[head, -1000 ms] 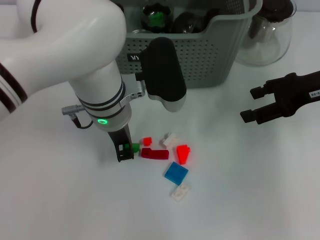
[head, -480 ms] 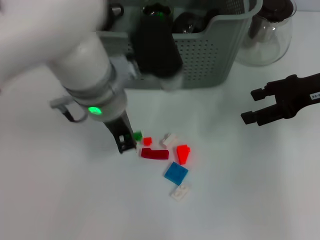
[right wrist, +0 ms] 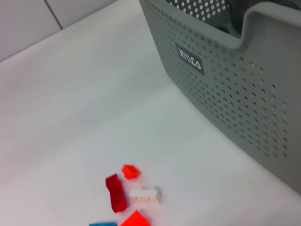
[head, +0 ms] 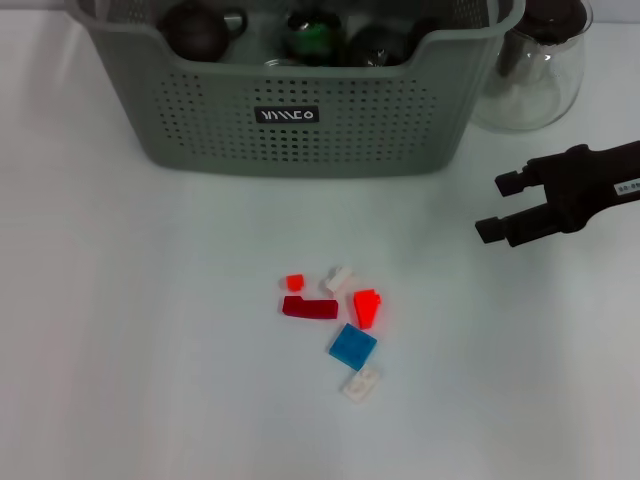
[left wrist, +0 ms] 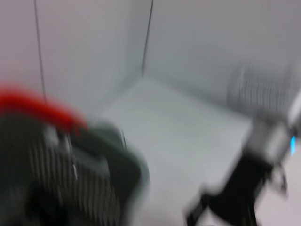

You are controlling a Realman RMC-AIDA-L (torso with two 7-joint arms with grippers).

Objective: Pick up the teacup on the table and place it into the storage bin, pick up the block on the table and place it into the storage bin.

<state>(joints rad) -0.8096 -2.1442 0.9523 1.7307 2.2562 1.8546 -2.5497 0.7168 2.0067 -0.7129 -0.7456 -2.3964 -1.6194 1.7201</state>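
Perforated grey-green plastic storage bin [head: 300,110] | small hard blocks [head: 330,310] scattered before it | clear glass pitcher [head: 530,75] beside | right gripper [head: 497,205] spread, empty | left gripper unseen

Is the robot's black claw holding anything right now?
No. The right gripper hangs open and empty above the white table. The left gripper is out of sight.

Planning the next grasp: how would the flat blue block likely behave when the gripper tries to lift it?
The blue block looks rigid and probably light. It lies flat and low on the table, so fingers may skid over it. The white block sits close by and could get nudged.
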